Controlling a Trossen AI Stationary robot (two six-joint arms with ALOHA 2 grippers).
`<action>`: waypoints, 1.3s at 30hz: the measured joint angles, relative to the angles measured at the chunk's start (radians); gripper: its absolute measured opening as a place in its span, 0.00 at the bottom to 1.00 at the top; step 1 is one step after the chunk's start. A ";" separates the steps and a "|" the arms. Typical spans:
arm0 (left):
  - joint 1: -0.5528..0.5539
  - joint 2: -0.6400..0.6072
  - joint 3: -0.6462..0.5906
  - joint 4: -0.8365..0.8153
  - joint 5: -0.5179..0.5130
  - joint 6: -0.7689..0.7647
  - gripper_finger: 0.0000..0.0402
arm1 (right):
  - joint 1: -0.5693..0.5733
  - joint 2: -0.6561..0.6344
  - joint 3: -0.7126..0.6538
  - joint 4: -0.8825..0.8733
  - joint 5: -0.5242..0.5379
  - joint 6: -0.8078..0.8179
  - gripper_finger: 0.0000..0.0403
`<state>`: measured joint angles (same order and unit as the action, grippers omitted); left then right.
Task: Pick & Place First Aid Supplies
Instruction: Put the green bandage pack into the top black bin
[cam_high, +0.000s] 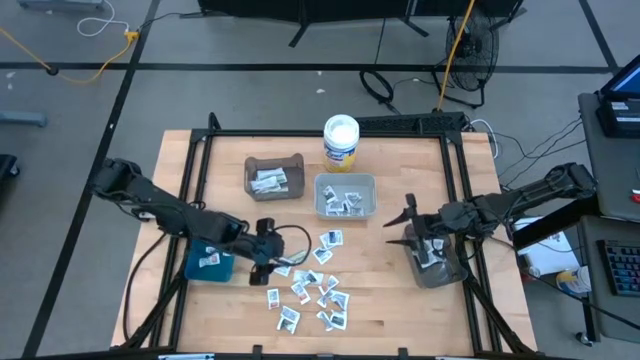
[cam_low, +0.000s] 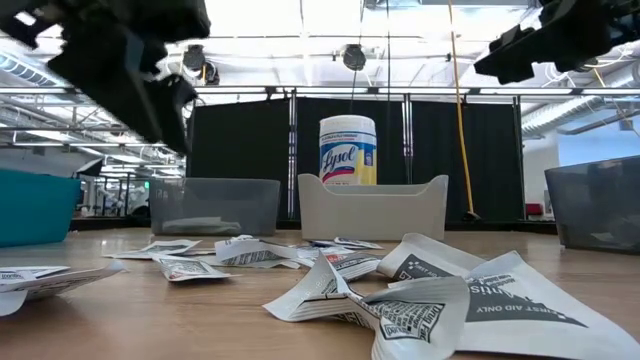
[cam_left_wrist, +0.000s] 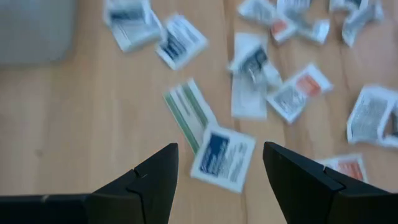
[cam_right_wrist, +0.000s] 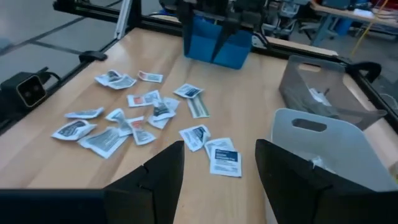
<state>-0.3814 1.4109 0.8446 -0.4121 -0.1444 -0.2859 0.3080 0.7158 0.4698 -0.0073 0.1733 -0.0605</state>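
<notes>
From above, some packets already lie in the brown bin (cam_high: 274, 177), the white bin (cam_high: 345, 195) and the blue bin (cam_high: 209, 262), but a scatter of first aid packets (cam_high: 310, 290) still waits on the table (cam_high: 400, 300). At table height, those packets sprawl in front. Past my left gripper (cam_left_wrist: 217, 180), fingers apart and empty, a blue-printed packet (cam_left_wrist: 222, 155) lies between them. My right gripper (cam_right_wrist: 217, 177) hangs open, holding nothing.

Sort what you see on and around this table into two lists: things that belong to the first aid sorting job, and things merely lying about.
Belong to the job:
- loose first aid packets
- blue bin
- brown bin
- white bin
- grey bin
- left hand, open above the packets
- right hand, open over the grey bin

Just lying about:
- Lysol tub
- yellow cable
</notes>
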 joint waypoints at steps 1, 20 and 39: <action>0.001 0.010 -0.001 -0.001 0.020 0.003 0.60 | 0.000 0.000 0.000 0.002 -0.013 0.003 0.48; 0.001 0.244 0.000 0.022 0.052 0.098 0.60 | 0.000 0.000 0.000 -0.005 -0.020 -0.003 0.48; 0.132 0.234 0.011 0.249 0.125 -0.010 0.60 | -0.001 0.000 -0.012 -0.012 -0.020 -0.003 0.48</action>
<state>-0.2498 1.6452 0.8558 -0.1627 -0.0192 -0.2964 0.3074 0.7157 0.4582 -0.0195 0.1535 -0.0635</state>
